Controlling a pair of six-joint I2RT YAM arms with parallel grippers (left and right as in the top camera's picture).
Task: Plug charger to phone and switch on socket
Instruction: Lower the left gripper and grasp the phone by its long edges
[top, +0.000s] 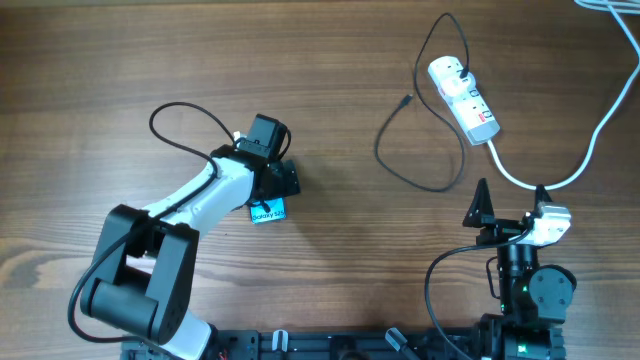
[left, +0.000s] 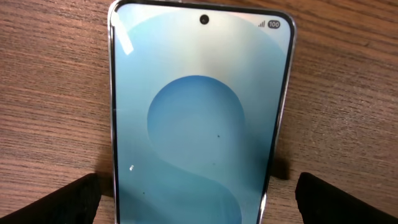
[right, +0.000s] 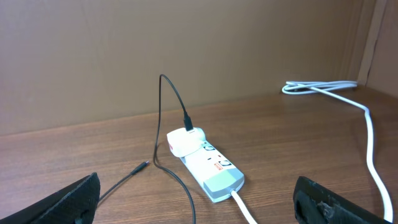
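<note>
Both claws are gaping: left claw (left: 198, 202) straddling the phone (left: 199, 112) untouched, right claw (right: 199, 202) facing the socket (right: 208, 168) ahead

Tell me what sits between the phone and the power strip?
Only the charger cable, its loose end and loop; the overhead view shows it.

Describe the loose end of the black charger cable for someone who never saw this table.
Find the white power strip at the far right of the table. The thin black cable from its white plug loops over the wood and ends left of the strip in a small dark connector. Unlike the thick white lead, it lies free.
</note>
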